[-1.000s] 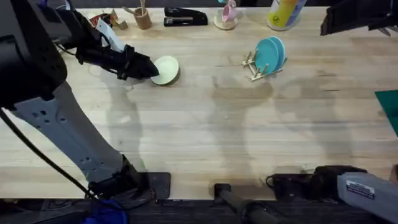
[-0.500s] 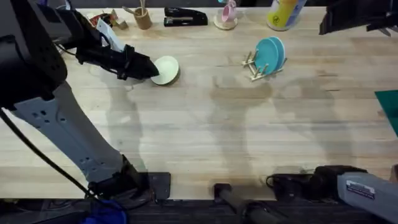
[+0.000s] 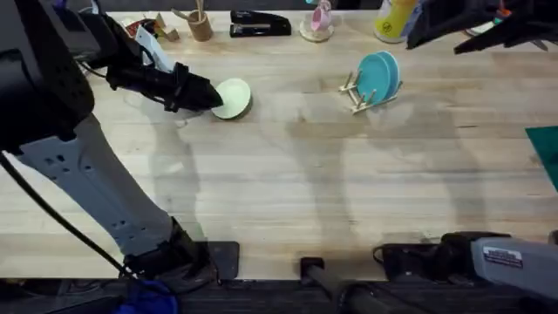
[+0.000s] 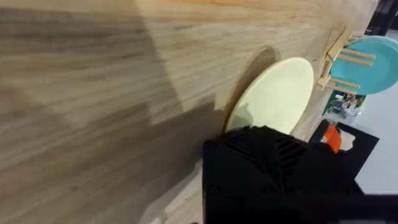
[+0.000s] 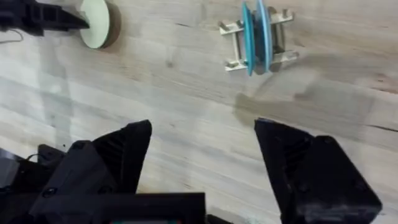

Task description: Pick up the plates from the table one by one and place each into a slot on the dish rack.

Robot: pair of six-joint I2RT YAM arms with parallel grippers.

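Observation:
A pale cream-yellow plate [image 3: 234, 98] lies at the back left of the table [image 3: 279, 192]. My left gripper [image 3: 207, 96] holds its near-left rim; in the left wrist view a black finger [image 4: 273, 168] covers the edge of the plate [image 4: 277, 99], which sits slightly tilted. The dish rack [image 3: 357, 94] stands at the back right of centre with two teal-blue plates [image 3: 380, 74] on edge in its slots. My right gripper [image 5: 205, 162] hangs open high above the table, looking down on the rack [image 5: 231, 45], the teal plates [image 5: 255, 34] and the cream plate [image 5: 96, 22].
Along the back edge stand a cup of sticks [image 3: 199, 24], a black stapler [image 3: 260, 23], a pink item [image 3: 318, 22] and a yellow bottle [image 3: 397, 17]. A teal object [image 3: 545, 148] pokes in at the right edge. The right arm [image 3: 488, 22] looms dark at the upper right.
The right arm has swung leftward across the upper right of the overhead view. The left gripper and the cream plate have not moved.

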